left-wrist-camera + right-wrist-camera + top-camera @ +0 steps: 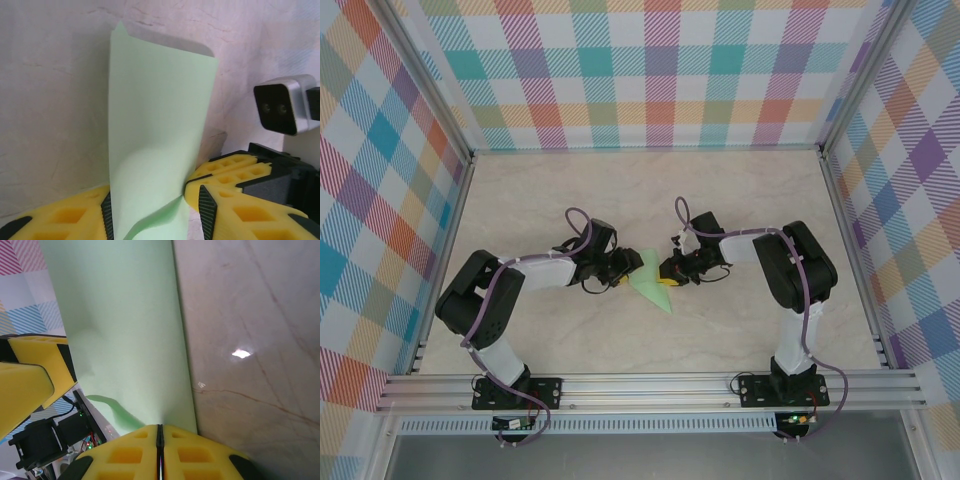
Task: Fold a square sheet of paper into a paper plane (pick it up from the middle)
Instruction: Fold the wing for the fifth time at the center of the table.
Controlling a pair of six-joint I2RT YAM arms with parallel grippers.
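Observation:
The pale mint-green paper [651,281] lies on the table between both grippers, folded to a narrow shape with a sharp tip pointing toward the near edge. My right gripper [669,272] is shut on one edge of it; its yellow jaws [159,432] are pressed together on the sheet [125,330]. From the other side comes my left gripper [622,270]. Its jaws [155,212] stand open around the curled sheet [155,125], with a gap beside the right pad [207,210]. The right gripper's fingers [230,167] sit close alongside.
The marble tabletop [720,200] is walled by plaid panels on three sides, with aluminium rails at the edges and along the near edge [650,385]. The left gripper's yellow finger [30,370] shows at the left of the right wrist view.

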